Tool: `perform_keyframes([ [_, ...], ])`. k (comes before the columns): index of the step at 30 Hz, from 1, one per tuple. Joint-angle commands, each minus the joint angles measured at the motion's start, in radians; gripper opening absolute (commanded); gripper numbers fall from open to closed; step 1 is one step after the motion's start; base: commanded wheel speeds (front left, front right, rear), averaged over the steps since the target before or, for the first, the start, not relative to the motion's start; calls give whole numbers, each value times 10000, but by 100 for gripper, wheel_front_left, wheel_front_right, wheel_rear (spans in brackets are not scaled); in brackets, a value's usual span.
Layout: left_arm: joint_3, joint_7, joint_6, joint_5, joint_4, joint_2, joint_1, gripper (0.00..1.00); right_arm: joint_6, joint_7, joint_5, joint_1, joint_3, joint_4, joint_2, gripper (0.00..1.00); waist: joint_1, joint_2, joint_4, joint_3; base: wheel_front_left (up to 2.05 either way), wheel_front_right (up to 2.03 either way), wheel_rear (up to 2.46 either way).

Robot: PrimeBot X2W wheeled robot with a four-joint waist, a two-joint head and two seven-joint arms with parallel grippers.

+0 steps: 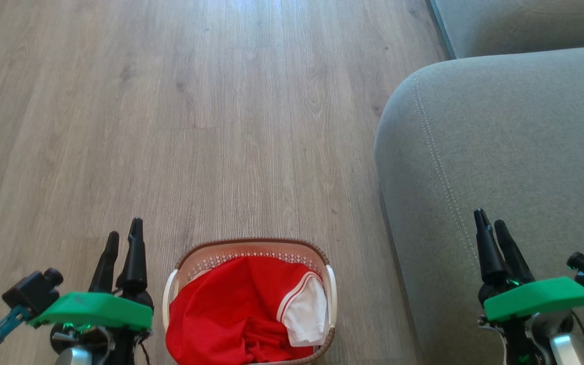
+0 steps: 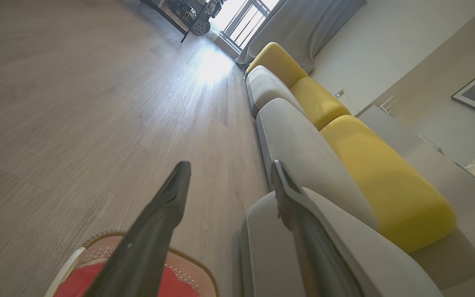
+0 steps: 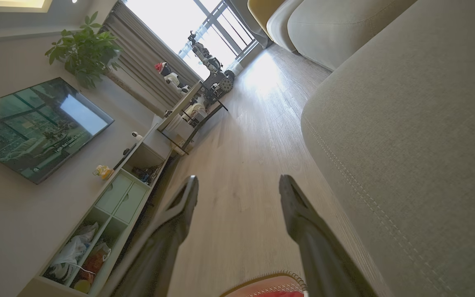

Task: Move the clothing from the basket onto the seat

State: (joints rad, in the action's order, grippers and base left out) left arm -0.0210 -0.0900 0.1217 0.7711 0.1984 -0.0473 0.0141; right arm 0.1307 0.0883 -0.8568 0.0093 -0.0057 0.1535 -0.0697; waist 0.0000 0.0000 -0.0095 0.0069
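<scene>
At the bottom centre of the head view we see the basket (image 1: 251,244), an oval tub of pinkish-brown plastic. It has rows of small perforations in its wall, a brown woven-look rim and a smooth white handle (image 1: 169,299) on each side. The clothing (image 1: 226,309) lies inside it, thin bright red fabric bunched in soft folds up to the rim. A white panel (image 1: 308,314) edged with red-and-white stripes shows toward the right side. The basket stands on the floor (image 1: 170,111), pale grey-brown planks with a fine wood grain that spread across the left and middle of the frame.

The seat (image 1: 515,152) takes up the right side. It is a big grey-green cushion of matte woven upholstery, with a rounded corner and a double line of light stitching curving down along its edge. It is just beside the basket, with a strip of floor between them. A second cushion (image 1: 520,23) of the same cloth sits in the upper right corner.

The left gripper (image 1: 124,228) is at the lower left, over floor beside the basket. Its two long, tapering dark fingers are spread and hold nothing. The right gripper (image 1: 489,218) is at the lower right, over the seat, likewise released and empty. Each rises from a smooth green plate (image 1: 94,309). In the left wrist view we see rounded yellow back cushions (image 2: 386,181) along the sofa.
</scene>
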Motion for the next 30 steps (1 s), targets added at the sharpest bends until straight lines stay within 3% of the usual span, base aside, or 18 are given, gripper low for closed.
perform_keyframes([
  [1, 148, -119, -52, -343, -411, -134, 463, 100, 1, 136, 323, -415, 134, -436, -198, 100, 0, 0, -3, 4, 0, 0, 0],
  [30, -133, -951, 3, -3873, -739, -123, 565, 100, 1, 968, 3518, -476, 667, -669, -319, 100, 0, 0, -28, 29, 0, 0, 0],
])
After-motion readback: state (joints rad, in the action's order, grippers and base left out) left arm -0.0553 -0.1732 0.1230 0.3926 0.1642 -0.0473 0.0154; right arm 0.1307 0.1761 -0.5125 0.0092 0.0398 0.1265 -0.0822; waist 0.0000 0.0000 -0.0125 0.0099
